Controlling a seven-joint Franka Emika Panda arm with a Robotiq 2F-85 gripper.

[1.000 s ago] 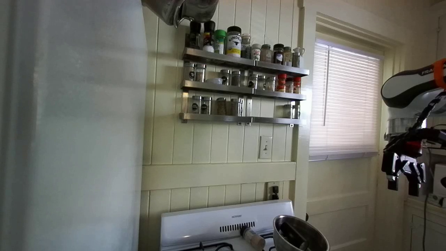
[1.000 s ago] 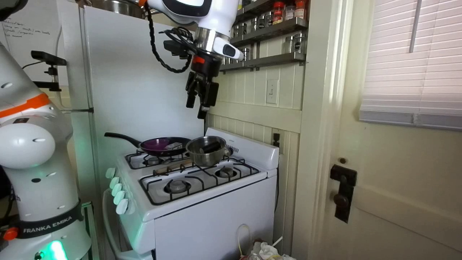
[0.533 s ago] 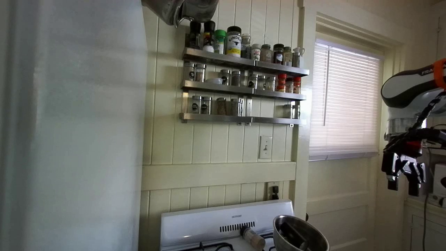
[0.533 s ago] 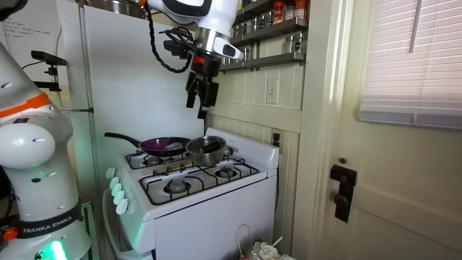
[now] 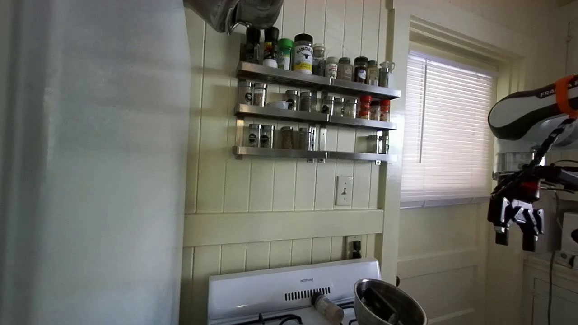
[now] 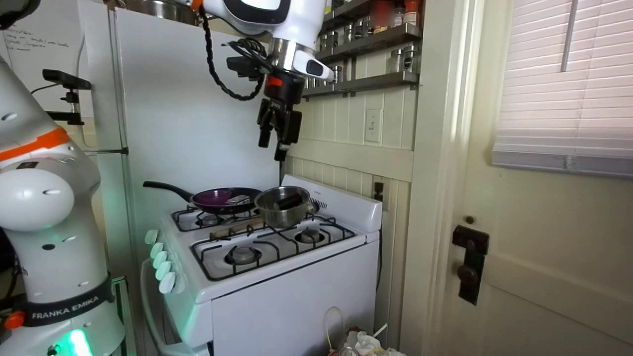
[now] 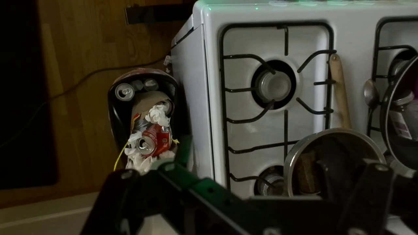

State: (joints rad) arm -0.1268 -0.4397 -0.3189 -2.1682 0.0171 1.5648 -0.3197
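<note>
My black gripper (image 6: 272, 150) hangs pointing down above the stove (image 6: 292, 259); its two fingers stand apart with nothing between them. At the right edge of an exterior view the gripper (image 5: 515, 243) shows the same gap. Below it and apart from it, a steel bowl (image 6: 282, 218) rests on the stove grates with a dark bottle (image 6: 289, 201) inside. In the wrist view the bowl (image 7: 289, 169) is partly covered by the dark finger on the right. A black frying pan (image 6: 225, 210) beside the bowl holds a purple dish (image 6: 212, 197).
Spice shelves (image 5: 284, 112) with many jars line the wall. A jar (image 5: 332, 312) lies on the stove behind the bowl. The fridge (image 6: 198, 113) stands alongside the stove. In the wrist view a trash bin (image 7: 112, 112) with cans sits beside the stove. A wooden handle (image 7: 339, 88) lies between grates.
Over the last half second the gripper has shifted slightly sideways, a little left in an exterior view and a little right in an exterior view. Its fingers stay apart. The stove items have not moved.
</note>
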